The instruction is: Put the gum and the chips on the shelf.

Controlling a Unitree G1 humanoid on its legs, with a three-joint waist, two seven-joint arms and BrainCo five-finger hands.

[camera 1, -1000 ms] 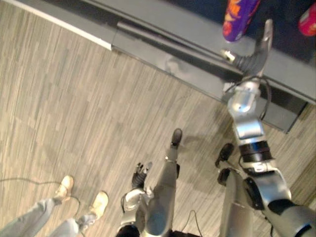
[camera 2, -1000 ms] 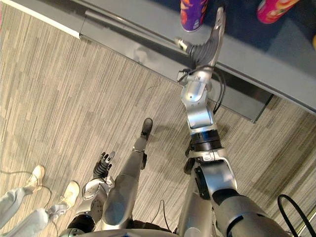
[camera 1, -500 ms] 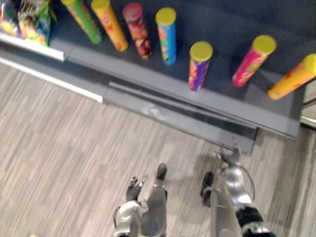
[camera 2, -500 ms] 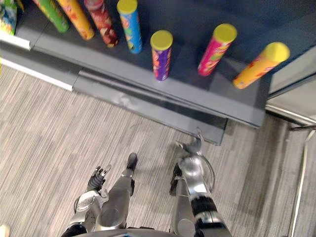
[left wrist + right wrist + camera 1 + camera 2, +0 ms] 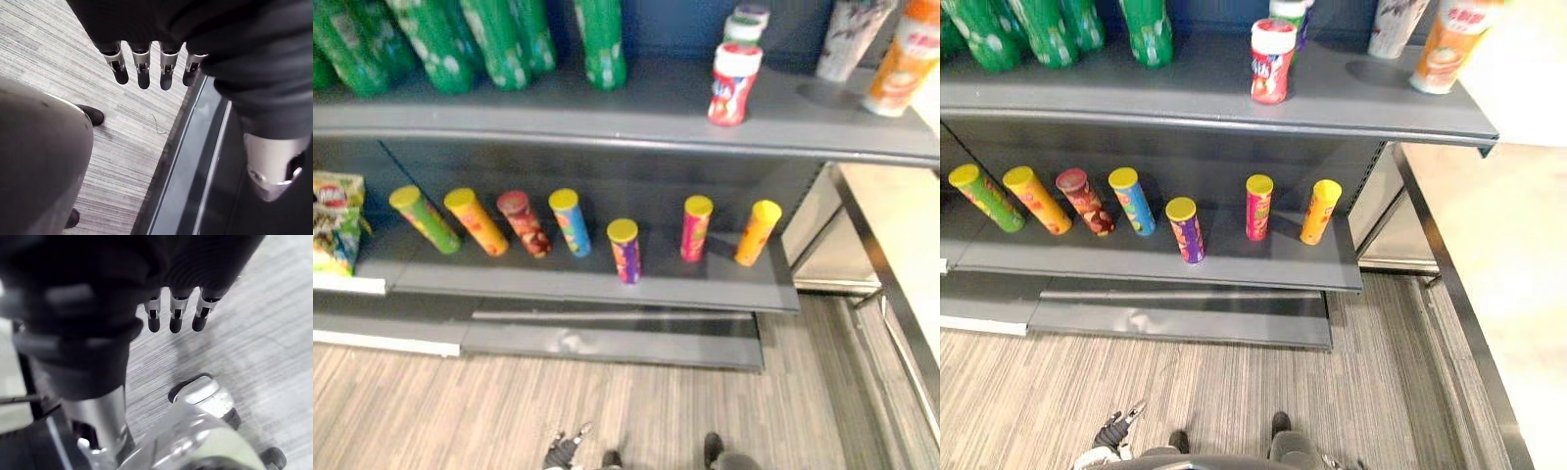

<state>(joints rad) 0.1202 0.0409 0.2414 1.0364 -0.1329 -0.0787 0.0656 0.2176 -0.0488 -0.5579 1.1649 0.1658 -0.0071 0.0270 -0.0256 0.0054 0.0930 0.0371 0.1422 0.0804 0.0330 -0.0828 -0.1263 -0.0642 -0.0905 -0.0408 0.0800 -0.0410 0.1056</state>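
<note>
- striped floor (image 5: 460, 401) is seen before the lower shelf (image 5: 724, 284).
- chips (image 5: 625, 251), a purple can, are stood on that shelf among other cans (image 5: 475, 221).
- gum (image 5: 732, 86), a red-white tub, is set on the upper shelf (image 5: 607, 117), right of green bottles (image 5: 600, 44).
- left hand (image 5: 143, 73) and right hand (image 5: 177, 313) are held over the floor, fingers straight, nothing grasped.

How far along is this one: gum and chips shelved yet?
Looks done: a gum bottle stands on the upper shelf, chip cans in a row on the lower shelf. In hand: nothing; the left hand and right hand hang open and empty over the floor. Left: seemingly nothing, though which can was the task's I cannot tell.
</note>
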